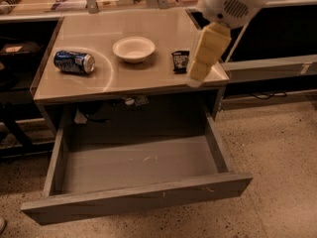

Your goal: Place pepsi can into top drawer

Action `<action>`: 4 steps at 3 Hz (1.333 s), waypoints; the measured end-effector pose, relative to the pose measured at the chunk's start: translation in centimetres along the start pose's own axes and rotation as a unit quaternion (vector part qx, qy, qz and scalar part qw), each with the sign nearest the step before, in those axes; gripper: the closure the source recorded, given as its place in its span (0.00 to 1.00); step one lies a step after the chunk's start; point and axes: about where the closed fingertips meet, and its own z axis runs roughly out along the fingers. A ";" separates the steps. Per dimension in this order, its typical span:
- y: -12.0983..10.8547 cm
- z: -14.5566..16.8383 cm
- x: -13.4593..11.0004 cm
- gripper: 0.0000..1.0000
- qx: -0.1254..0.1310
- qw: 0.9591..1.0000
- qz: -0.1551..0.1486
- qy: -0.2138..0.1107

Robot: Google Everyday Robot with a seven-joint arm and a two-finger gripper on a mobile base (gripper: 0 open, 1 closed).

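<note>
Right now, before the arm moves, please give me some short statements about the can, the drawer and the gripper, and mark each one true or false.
1. The pepsi can lies on its side on the left part of the table. True.
2. The top drawer is shut. False: it is pulled open, and the can is not in it.
3. The gripper holds the can. False: it hangs over the table's right front corner, beside the dark snack packet.
4. The white bowl stands between the can and the packet. True.
</note>
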 end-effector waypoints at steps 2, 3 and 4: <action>-6.8 3.2 -10.3 0.00 -0.029 0.998 -0.016 -0.044; -7.9 1.4 -12.9 0.00 -0.009 0.997 -0.027 -0.075; -8.0 1.4 -12.9 0.00 -0.007 0.997 -0.026 -0.076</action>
